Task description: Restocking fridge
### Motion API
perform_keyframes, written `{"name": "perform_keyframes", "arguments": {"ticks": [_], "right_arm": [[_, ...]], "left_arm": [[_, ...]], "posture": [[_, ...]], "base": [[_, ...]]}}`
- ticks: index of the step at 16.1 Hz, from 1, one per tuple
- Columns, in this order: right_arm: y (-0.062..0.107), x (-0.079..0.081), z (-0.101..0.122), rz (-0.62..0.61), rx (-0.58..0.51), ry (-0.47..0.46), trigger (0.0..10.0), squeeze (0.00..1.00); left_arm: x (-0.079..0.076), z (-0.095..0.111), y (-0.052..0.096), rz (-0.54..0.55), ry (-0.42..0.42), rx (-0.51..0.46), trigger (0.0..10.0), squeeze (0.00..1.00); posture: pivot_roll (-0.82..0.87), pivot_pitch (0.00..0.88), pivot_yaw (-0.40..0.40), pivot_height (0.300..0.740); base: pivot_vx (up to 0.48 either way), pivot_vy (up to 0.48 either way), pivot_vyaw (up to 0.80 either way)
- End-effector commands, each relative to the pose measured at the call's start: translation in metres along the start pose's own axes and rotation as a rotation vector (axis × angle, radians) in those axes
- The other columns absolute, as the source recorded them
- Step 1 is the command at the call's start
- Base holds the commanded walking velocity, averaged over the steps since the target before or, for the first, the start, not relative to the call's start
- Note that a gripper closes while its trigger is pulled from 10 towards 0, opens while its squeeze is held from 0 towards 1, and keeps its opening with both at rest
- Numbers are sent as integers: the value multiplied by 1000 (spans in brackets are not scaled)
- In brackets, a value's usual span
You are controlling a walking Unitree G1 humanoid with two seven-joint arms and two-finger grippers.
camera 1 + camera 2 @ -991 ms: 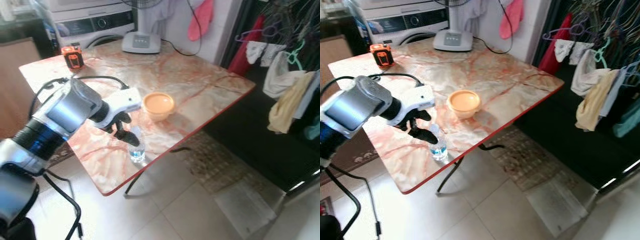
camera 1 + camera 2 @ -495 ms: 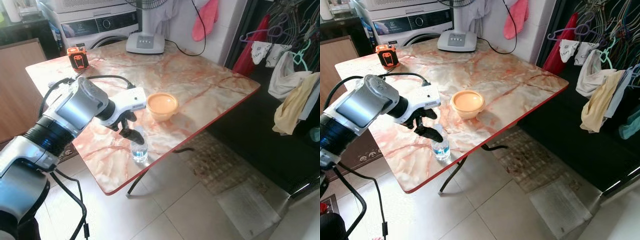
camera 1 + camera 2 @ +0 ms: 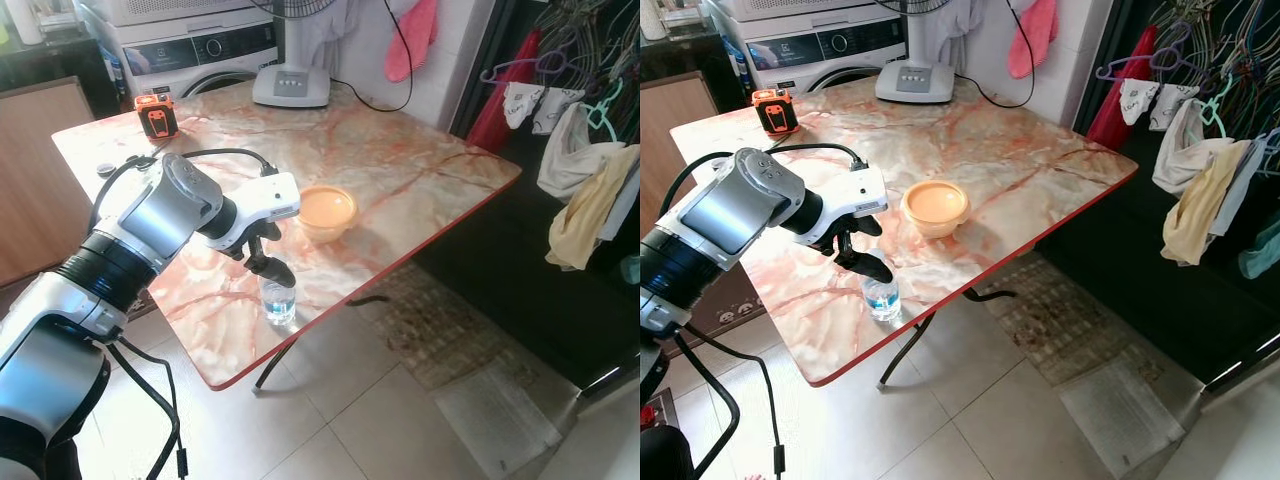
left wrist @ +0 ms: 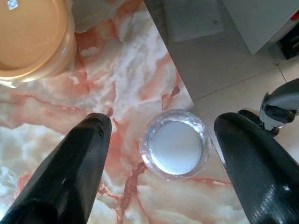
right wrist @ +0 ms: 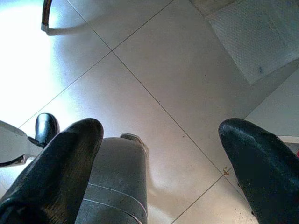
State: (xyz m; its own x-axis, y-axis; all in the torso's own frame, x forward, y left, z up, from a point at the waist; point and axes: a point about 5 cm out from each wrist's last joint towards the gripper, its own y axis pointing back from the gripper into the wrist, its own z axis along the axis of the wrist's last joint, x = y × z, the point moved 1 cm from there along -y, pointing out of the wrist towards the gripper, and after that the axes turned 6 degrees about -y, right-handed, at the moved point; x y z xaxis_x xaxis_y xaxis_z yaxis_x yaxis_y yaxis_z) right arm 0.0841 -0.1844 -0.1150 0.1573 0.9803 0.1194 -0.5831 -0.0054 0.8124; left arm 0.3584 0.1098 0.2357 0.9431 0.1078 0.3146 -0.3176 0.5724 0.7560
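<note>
A small clear water bottle (image 3: 277,299) with a white cap (image 4: 175,149) stands upright on the marble table (image 3: 400,160), close to its red front edge. My left gripper (image 3: 270,268) hovers right over the bottle's top and is open. In the left wrist view the cap lies between its two black fingers (image 4: 86,158), touching neither. An orange lidded bowl (image 3: 325,210) sits just behind the bottle. My right gripper (image 5: 161,128) hangs open over the tiled floor with nothing in it.
An orange-and-black device (image 3: 152,113) and a white fan base (image 3: 290,85) stand at the table's far side, with a washing machine (image 3: 190,50) behind. Clothes on hangers (image 3: 590,180) fill the right. A mat (image 3: 440,330) lies on the floor beyond the table.
The camera shifted a little at first. My left gripper has edged further over the bottle's cap and stayed open. The bottle and bowl have not moved.
</note>
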Motion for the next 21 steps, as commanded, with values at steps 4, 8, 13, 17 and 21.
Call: {"name": "perform_keyframes", "arguments": {"ticks": [4,8,13,17,21], "right_arm": [[4,-1,-11,-10,37,-10,10000,0],[5,-3,-5,-55,-39,-23,10000,0],[8,-7,0,-136,-111,-18,10000,0],[7,-5,-2,-125,-97,-21,10000,0],[7,-4,-2,-130,-97,-20,10000,0]], "left_arm": [[3,4,4,8,-17,-6,7725,0],[3,3,5,0,-19,7,4824,0],[1,2,4,-8,-22,15,4353,0],[2,0,4,-12,-27,30,8471,0],[1,-1,3,-13,-26,36,10000,0]], "posture": [[90,8,-39,740],[92,9,-40,740],[88,6,-39,740],[89,7,-36,740],[88,6,-32,740]], "base": [[0,0,0],[0,0,0],[0,0,0],[0,0,0],[0,0,0]]}}
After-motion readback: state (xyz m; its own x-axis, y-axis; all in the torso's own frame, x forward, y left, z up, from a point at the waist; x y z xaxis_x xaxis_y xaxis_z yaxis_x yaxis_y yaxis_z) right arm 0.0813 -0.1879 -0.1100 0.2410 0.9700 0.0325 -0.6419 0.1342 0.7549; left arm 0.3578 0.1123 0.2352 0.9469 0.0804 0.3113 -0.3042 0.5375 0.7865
